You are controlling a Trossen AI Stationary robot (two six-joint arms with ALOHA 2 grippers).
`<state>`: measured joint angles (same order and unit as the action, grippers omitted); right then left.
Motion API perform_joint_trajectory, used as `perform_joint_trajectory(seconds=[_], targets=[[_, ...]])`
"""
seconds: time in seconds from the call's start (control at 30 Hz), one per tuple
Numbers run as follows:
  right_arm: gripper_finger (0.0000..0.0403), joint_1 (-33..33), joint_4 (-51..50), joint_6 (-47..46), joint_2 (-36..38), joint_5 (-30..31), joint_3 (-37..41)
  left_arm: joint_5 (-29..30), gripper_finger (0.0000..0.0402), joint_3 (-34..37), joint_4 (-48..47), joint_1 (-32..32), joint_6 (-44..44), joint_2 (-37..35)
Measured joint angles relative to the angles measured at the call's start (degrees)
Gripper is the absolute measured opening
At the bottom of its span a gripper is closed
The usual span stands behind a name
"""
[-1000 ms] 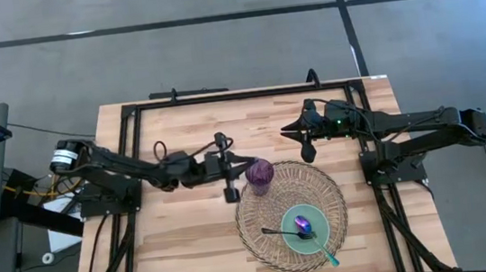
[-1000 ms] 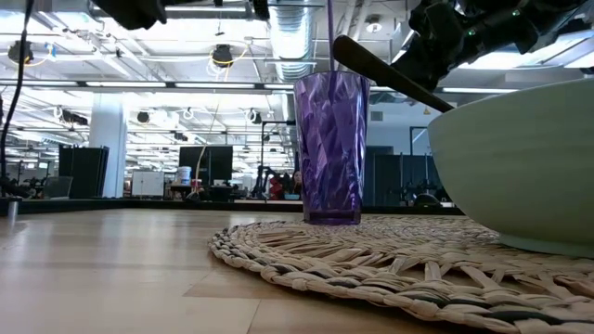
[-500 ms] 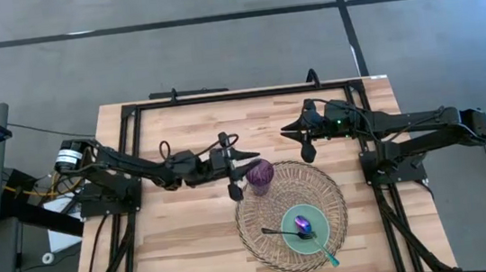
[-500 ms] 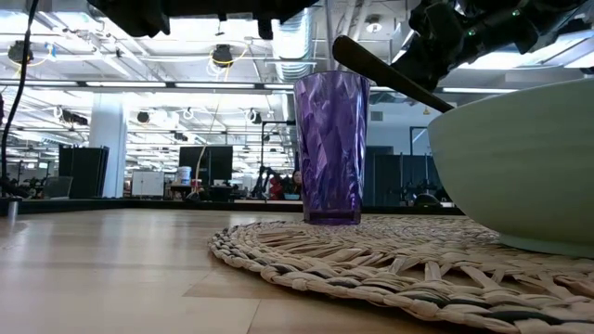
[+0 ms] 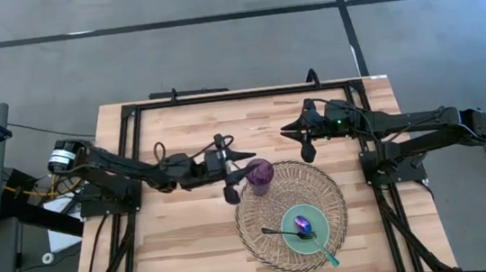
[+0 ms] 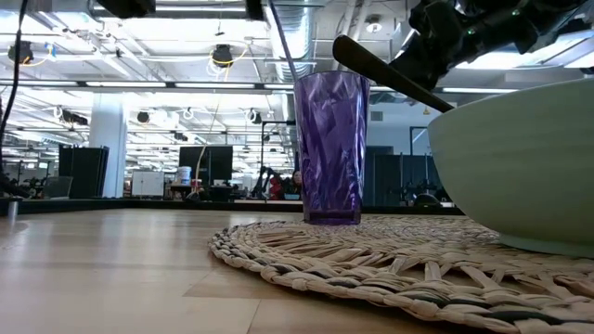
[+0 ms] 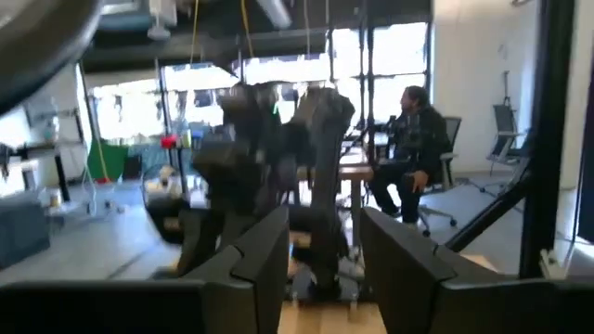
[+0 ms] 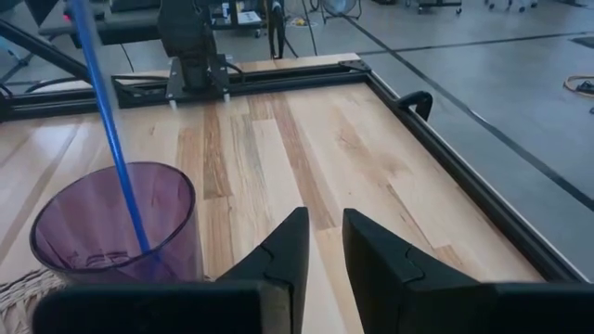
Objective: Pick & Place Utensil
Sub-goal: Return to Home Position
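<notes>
Placement looks finished: left gripper (image 5: pixel 236 176) spread and empty at 9 o'clock of cup (image 5: pixel 260 176) (nothing left to hold); straw (image 8: pixel 111 139) leans inside cup, at 11 o'clock on mat (image 5: pixel 321 187); spoon (image 5: pixel 305 229) in bowl (image 5: pixel 320 218); right gripper (image 5: pixel 301 141) parked at cup's 2 o'clock, slightly parted, idle.

Round woven brown mat (image 5: pixel 325 186) lies on light wooden table (image 5: pixel 192 250), right of centre, twd near edge. Violet plastic cup (image 5: pixel 260 176) stands on mat's far-left rim w/ thin blue straw (image 8: pixel 103 111) in it. Round green bowl (image 5: pixel 317 219) sits on mat's near-right part; blue spoon (image 5: pixel 303 226) & black fork (image 5: pixel 280 232) in it, fork to the left. Left gripper (image 5: pixel 238 174) just left of cup; right gripper (image 5: pixel 297 143) beyond mat, far-right of cup.
</notes>
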<state>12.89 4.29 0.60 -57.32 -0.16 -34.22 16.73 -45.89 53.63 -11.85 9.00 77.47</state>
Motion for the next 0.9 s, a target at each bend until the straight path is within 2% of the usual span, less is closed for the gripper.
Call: perform_joint_trajectory(seconds=[0.23, 0.43, 0.53, 0.77, 0.83, 0.9], targets=[[0.0063, -0.1, 1.3, 0.0, 0.0, 0.0, 0.0, 0.0, 0.0136, 0.0, -1.0, -4.0, 6.1, -8.5], [0.0063, -0.3, 1.3, 0.0, 0.0, 0.0, 0.0, 0.4, 0.0136, 0.0, -9.0, -6.8, 8.5, -16.6], [0.0063, -1.5, 1.3, -0.1, 0.0, 0.0, 0.0, 5.1, 0.0136, 0.0, -16.3, -7.8, 8.6, -20.4], [0.0063, -5.9, -2.1, -0.2, 5.2, 0.0, 0.0, 26.1, 0.0136, 0.0, -39.5, -9.0, 6.4, -25.9], [0.0063, -7.0, -4.0, -0.4, 9.0, 0.0, 0.0, 28.2, 0.0136, 0.0, -44.2, -9.2, 3.4, -26.9], [0.0063, -8.0, -7.5, -1.3, 13.3, 0.0, 0.0, 27.1, 0.0136, 0.0, -47.9, -9.3, 0.0, -28.1]])
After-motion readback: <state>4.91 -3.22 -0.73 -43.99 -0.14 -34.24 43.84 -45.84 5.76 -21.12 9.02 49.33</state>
